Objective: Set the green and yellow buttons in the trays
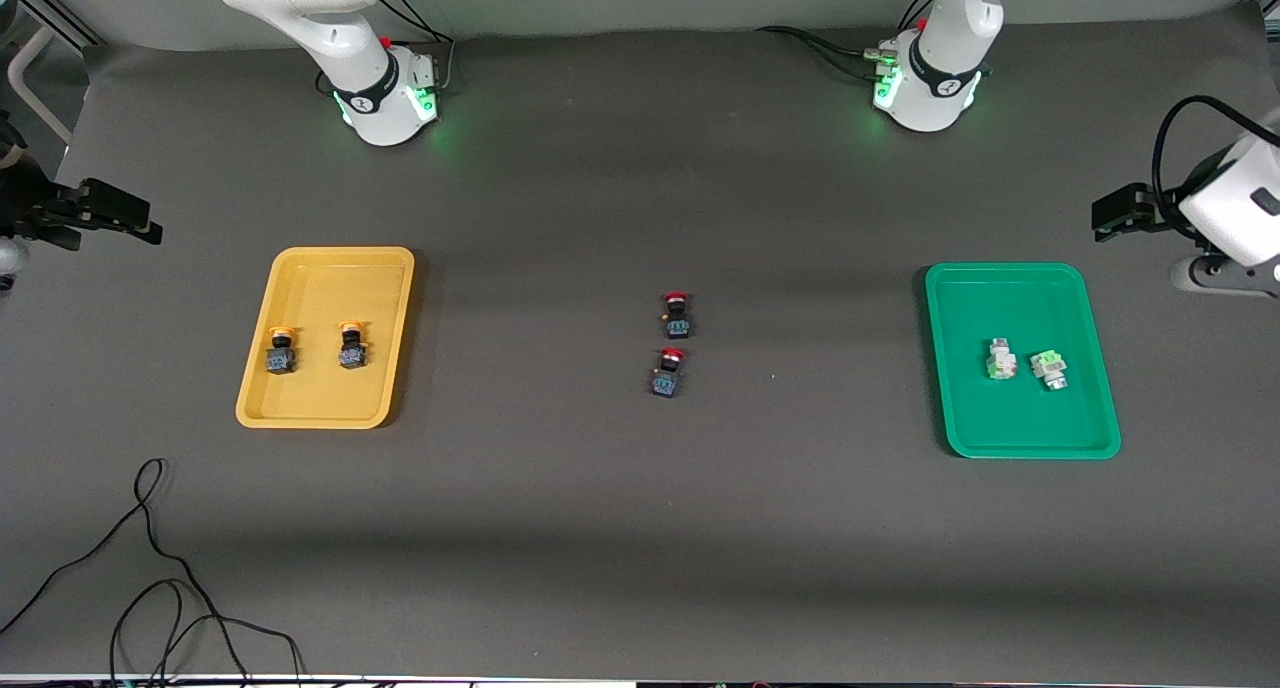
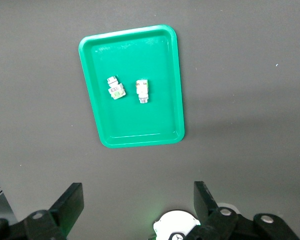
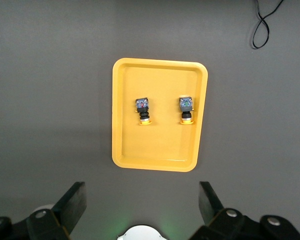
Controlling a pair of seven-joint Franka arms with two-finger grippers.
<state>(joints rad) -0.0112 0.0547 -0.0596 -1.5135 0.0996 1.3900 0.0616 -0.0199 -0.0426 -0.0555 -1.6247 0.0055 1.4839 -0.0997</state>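
Lying inside the yellow tray (image 1: 330,398), toward the right arm's end of the bench, the two yellow buttons (image 1: 281,352) (image 1: 351,346) are sitting side by side. Their long axes are running up the frame, caps toward the robots' bases and dark bodies lower. The two green buttons (image 1: 999,360) (image 1: 1049,369) are lying close together in the middle of the green tray (image 1: 1030,423), toward the left arm's end, one of them skewed a little off the other's line.

The right claw (image 1: 140,223) is hanging at the frame's edge, up beside the yellow tray's upper corner. Its wrist camera is looking down on that tray, with both fingers (image 3: 72,200) spread wide and holding nothing. The left claw (image 1: 1110,218) is mirroring it at the opposite edge, just above the green tray in the frame, fingers (image 2: 70,200) likewise spread wide and empty. Each arm is plainly the nearer one to its own tray, and both look to be waiting.

In the centre of the frame two red buttons (image 1: 677,315) (image 1: 668,372) are standing one below the other, well apart from both trays. Judging from this layout, all four wanted buttons are already lying in trays of matching colour, so no further pick seems to be called for. A loose cable (image 1: 150,568) is trailing across the bench's lower corner.
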